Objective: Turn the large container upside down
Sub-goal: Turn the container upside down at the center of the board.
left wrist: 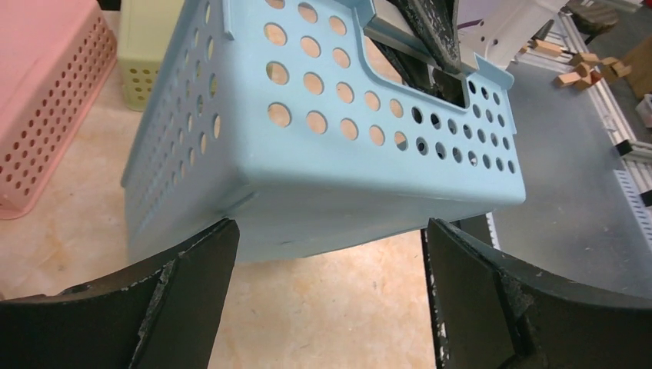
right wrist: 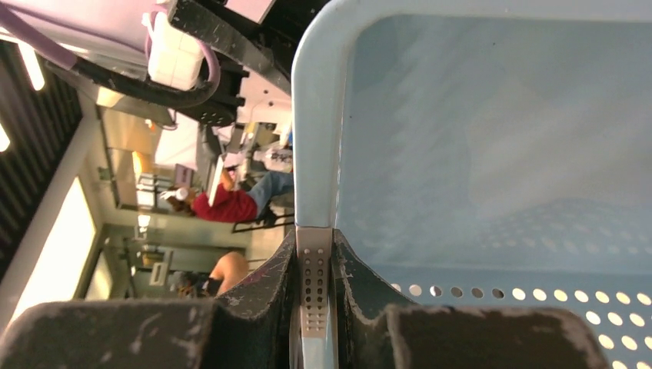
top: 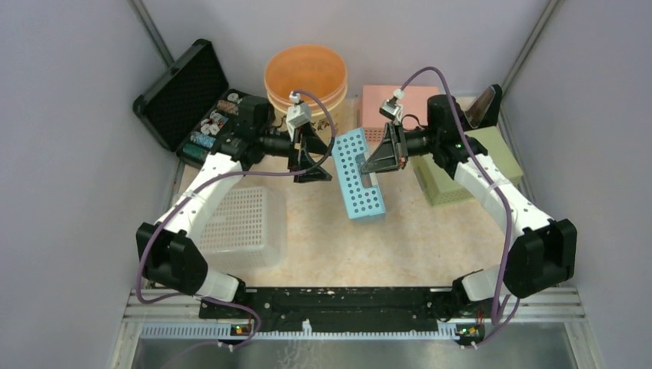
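- The right end effector [top: 370,167] is clenched on the rim of the light blue perforated plastic basket [top: 358,175]. In the right wrist view its two black fingers [right wrist: 261,300] pinch the rim's narrow edge from both sides.
- From this end effector [right wrist: 314,265] the basket's [right wrist: 477,154] hollow inside opens ahead and to one side, with rows of round holes along the nearer wall.
- The basket is tipped onto its side, with its opening turned toward the right arm and its base turned toward the left arm. Its lower edge is clear of the counter [top: 323,238].
- The left end effector [top: 326,161] is released, its fingers [left wrist: 192,284] spread wide and holding nothing.
- Straight ahead of the left end effector [left wrist: 330,231], the basket's [left wrist: 307,169] base and holed wall fill the space just beyond the fingertips, close but apart from them.
- Beyond the right end effector, on its outer side, a pale green perforated plastic basket [top: 454,177] sits on the beige speckled counter.
- Behind the right end effector stands a pink perforated plastic basket [top: 411,100].
- Behind the left end effector stands a round orange plastic bucket [top: 305,73].
- On the left end effector's outer side lies an open black case [top: 184,92] with small items inside.
- Near the left arm's base, well apart from its end effector, rests a white perforated plastic basket [top: 242,223].
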Tool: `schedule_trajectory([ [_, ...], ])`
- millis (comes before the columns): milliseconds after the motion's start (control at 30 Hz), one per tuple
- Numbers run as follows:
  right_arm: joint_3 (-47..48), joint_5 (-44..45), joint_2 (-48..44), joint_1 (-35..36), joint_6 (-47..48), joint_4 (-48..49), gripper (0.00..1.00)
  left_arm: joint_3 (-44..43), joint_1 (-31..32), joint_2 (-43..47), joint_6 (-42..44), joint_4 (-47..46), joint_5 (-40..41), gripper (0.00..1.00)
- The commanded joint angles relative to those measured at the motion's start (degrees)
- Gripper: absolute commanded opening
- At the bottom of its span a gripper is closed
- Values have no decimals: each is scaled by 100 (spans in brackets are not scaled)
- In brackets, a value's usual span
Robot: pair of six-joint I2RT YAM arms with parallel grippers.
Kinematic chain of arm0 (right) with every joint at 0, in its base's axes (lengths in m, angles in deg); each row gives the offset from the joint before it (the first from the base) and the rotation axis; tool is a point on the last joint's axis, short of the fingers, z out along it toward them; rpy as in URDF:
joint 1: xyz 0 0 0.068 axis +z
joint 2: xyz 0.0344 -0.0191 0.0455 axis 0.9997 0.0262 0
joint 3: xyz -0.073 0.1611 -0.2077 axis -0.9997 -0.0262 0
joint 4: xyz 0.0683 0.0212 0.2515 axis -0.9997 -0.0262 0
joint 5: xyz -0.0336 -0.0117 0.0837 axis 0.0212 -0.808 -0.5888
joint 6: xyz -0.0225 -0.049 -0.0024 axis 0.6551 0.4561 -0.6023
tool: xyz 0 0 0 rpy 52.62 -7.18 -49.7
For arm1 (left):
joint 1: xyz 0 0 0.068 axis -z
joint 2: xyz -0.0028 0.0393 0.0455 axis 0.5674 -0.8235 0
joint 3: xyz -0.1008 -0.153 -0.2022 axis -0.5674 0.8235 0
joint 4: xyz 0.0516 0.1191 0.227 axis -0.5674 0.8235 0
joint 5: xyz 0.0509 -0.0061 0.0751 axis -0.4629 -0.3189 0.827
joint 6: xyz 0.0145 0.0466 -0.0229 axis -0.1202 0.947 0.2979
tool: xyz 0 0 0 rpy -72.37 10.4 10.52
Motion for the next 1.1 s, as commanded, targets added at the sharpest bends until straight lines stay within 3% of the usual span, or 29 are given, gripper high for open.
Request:
schedule_trajectory([
  [0, -421, -443, -332, 54, -1787, 2446, 0, -161, -219, 210, 1025, 891, 23, 99],
  [233, -1284, -337, -187, 47, -4238, 5812, 0, 40, -678, 383, 1000, 849, -67, 99],
  [433, -1576, -126, -75, -7, -4958, 6819, 0, 199, -1033, 600, 768, 717, 326, 99],
  [600, -1962, 167, -53, -391, -4835, 6552, 0, 743, -1142, 653, 327, 254, 962, 99],
  [867, -2537, 533, -28, -1338, -4130, 5317, 0, 1082, -1182, 75, -388, -298, 512, 99],
  [1067, -2567, 500, -148, -1728, -3574, 4528, 0, 1549, -1149, -304, -1195, -1468, 467, 99],
])
